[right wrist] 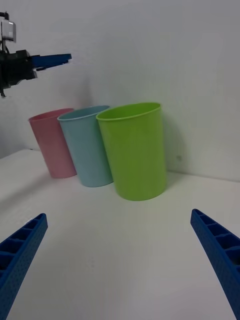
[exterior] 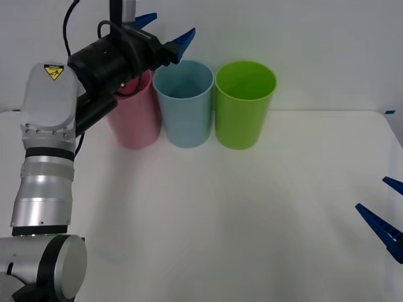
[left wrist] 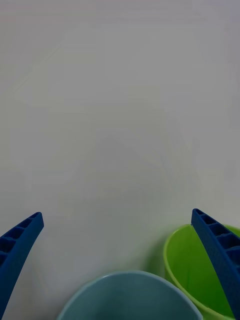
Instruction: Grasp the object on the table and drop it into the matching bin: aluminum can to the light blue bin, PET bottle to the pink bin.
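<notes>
Left blue ribbed gripper (exterior: 169, 31) spread, empty, above tall light blue plastic bin (exterior: 184, 104) — can nowhere on white tabletop (exterior: 252, 214), likely dropped already. Right gripper (exterior: 385, 214) spread, parked — little remains.

The front view looks down from above the arms across the table (exterior: 252, 214) toward the light blue bin (exterior: 183, 104). The right wrist view sits low near the tabletop, facing that bin (right wrist: 87, 147) from farther off. The left wrist view hovers close above its rim (left wrist: 130, 295), facing the wall. All three share this bin.
</notes>
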Action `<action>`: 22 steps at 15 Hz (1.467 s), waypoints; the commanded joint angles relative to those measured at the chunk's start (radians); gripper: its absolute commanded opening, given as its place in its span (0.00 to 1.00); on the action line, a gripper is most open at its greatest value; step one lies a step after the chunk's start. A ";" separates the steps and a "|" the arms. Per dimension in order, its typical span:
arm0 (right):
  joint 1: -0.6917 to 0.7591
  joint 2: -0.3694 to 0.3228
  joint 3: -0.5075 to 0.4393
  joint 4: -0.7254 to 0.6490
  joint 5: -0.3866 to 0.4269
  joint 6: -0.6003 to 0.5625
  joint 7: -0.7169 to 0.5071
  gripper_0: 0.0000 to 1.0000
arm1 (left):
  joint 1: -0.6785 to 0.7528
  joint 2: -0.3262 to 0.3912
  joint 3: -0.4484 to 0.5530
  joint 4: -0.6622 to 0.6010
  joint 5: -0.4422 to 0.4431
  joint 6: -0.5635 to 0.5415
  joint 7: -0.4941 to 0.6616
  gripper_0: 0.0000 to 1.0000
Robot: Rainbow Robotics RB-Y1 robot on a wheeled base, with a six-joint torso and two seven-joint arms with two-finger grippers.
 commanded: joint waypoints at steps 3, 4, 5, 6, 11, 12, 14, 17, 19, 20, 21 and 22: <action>0.000 0.000 0.000 0.000 0.000 0.000 0.000 1.00 | 0.178 0.106 -0.041 -0.136 0.252 -0.001 -0.027 1.00; 0.000 0.000 0.000 0.000 0.000 0.000 0.000 1.00 | 0.228 0.119 -0.036 -0.178 0.299 -0.001 -0.036 1.00; 0.000 0.000 0.000 0.000 0.000 0.000 0.000 1.00 | 0.291 0.134 -0.030 -0.228 0.344 -0.001 -0.042 1.00; 0.000 0.000 0.000 0.000 0.000 0.000 0.000 1.00 | 0.347 0.151 -0.024 -0.274 0.387 -0.001 -0.050 1.00; 0.000 0.000 0.000 0.000 0.000 0.000 0.000 1.00 | 0.637 0.221 0.083 -0.465 0.571 -0.056 -0.094 1.00; 0.000 0.000 0.000 0.000 0.000 0.000 0.000 1.00 | 0.681 0.229 0.123 -0.481 0.598 -0.093 -0.105 1.00; 0.000 0.000 0.000 0.000 0.000 0.000 0.000 1.00 | 0.761 0.247 0.189 -0.489 0.652 -0.157 -0.168 1.00; 0.000 0.000 0.000 0.000 0.000 0.000 0.000 1.00 | 0.880 0.277 0.270 -0.488 0.698 -0.239 -0.235 1.00; 0.000 0.000 0.000 0.000 0.000 0.000 0.000 1.00 | 0.962 0.309 0.330 -0.475 0.744 -0.319 -0.258 1.00; 0.000 0.000 0.000 0.000 0.000 0.000 0.000 1.00 | 0.985 0.321 0.352 -0.466 0.755 -0.351 -0.263 1.00; 0.000 0.000 0.000 0.000 0.000 0.000 0.000 1.00 | 1.011 0.344 0.381 -0.434 0.769 -0.412 -0.287 1.00; 0.000 0.000 0.000 0.000 0.000 0.000 0.000 1.00 | 1.022 0.364 0.402 -0.383 0.779 -0.475 -0.329 1.00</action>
